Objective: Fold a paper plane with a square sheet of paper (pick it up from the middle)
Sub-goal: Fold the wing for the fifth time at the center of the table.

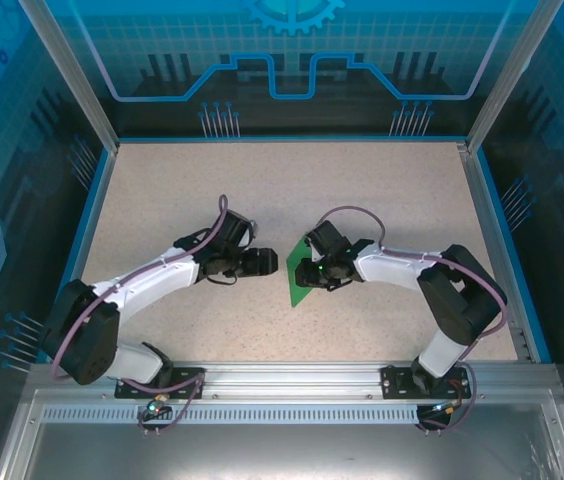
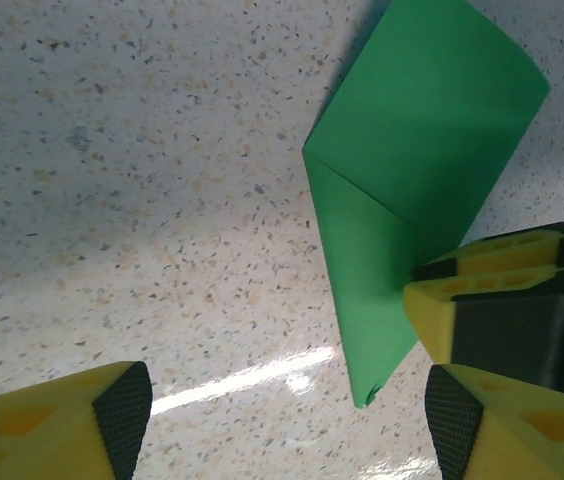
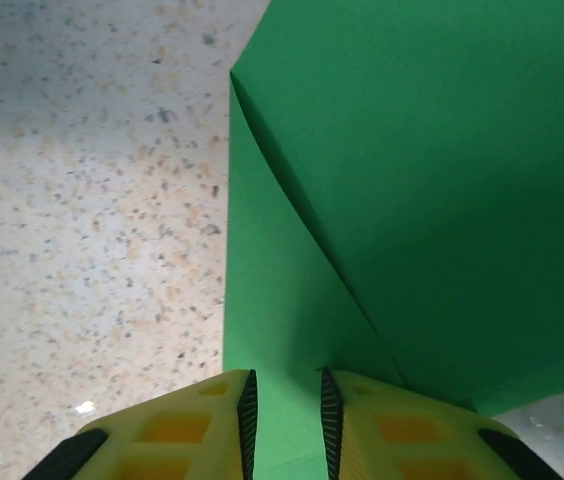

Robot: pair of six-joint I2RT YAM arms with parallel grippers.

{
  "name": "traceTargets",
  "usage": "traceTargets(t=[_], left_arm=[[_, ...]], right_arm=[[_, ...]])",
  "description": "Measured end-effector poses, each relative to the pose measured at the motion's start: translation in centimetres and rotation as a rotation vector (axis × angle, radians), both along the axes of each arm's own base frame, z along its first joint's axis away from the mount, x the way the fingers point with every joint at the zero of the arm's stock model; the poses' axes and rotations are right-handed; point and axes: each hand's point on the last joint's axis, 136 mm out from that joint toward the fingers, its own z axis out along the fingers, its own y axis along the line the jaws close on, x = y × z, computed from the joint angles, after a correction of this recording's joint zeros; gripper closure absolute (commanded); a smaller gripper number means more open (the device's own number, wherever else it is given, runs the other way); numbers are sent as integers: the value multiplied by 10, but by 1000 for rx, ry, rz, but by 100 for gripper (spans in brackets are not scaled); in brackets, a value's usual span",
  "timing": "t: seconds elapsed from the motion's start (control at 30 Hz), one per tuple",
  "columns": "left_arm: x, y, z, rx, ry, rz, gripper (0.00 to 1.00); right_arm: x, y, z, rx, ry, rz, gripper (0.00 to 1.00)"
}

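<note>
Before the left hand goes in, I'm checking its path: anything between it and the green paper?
Nothing visible: bare table separates the open left hand from the green paper, which the right hand is closing over.

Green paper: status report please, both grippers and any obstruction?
Left gripper open, holding nothing. Right gripper partly open, closing over green paper flap, grip unconfirmed. Paper partly folded, one diagonal flap. Nothing seen in the way.

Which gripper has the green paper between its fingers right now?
Neither: the right gripper's close-set fingers are above the partly folded green paper's flap. The left gripper stands wide open over the table, beside the paper.
</note>
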Motion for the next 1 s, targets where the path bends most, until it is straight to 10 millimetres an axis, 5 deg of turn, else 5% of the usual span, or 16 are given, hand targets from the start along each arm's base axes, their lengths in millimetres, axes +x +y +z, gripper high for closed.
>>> traceTargets(t=[0.4, 1.0], left_arm=[[10, -17, -26, -71, 61, 42, 31], [19, -46, -49, -158, 95, 17, 41]], right_arm=[[-5, -12, -18, -56, 0, 4, 91], [-5, -15, -19, 98, -94, 2, 100]])
